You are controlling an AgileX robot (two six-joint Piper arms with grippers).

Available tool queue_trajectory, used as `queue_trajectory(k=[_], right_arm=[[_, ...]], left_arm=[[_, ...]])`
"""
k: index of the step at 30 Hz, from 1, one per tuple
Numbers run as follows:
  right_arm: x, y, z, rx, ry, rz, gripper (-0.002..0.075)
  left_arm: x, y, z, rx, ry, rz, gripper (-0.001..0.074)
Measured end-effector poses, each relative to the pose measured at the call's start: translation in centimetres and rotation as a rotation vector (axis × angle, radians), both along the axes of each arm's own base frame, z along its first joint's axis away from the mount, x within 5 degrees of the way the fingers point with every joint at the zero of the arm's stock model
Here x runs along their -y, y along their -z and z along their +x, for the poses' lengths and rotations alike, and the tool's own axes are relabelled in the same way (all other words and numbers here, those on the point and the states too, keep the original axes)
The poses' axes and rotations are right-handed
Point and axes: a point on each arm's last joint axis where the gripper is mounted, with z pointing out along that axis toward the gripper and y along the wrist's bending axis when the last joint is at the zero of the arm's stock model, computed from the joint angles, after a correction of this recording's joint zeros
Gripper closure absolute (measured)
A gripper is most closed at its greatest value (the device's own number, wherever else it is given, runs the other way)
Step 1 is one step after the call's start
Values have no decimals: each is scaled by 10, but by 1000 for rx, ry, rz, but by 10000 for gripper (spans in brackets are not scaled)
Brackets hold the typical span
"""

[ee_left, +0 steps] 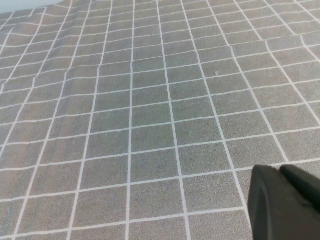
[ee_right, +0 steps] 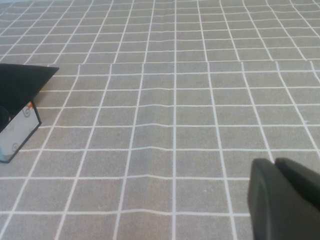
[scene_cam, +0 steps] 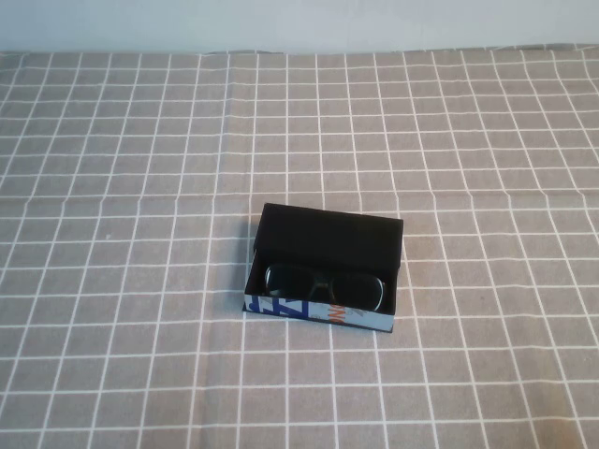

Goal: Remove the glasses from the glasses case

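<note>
The glasses case (scene_cam: 281, 307) lies open near the middle of the table, its black flap lid (scene_cam: 329, 238) standing up at the far side and its blue, white and orange front facing me. The black glasses (scene_cam: 323, 286) lie inside it. Neither arm shows in the high view. My left gripper (ee_left: 280, 170) is shut and empty over bare cloth, with the case out of its view. My right gripper (ee_right: 275, 162) is shut and empty, well apart from the case, whose corner (ee_right: 17, 125) shows at the edge of the right wrist view.
A grey tablecloth with a white grid (scene_cam: 140, 187) covers the whole table, with light creases. A pale wall (scene_cam: 299, 23) runs along the far edge.
</note>
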Motion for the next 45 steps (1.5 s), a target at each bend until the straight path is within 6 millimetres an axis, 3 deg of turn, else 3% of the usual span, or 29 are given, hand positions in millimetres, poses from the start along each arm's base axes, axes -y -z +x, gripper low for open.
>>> queue_trajectory(k=[21, 35, 38, 45], right_arm=[[0, -3, 1, 38, 5, 11, 743], [-2, -4, 1, 37, 1, 113, 743], [-4, -7, 1, 57, 3, 209, 743], [-3, -21, 2, 143, 48, 680, 743]], left_arm=[[0, 0, 0, 0, 0, 0, 740], [0, 0, 0, 0, 0, 0, 739], [0, 0, 0, 0, 0, 0, 739], [0, 0, 0, 0, 0, 0, 739]])
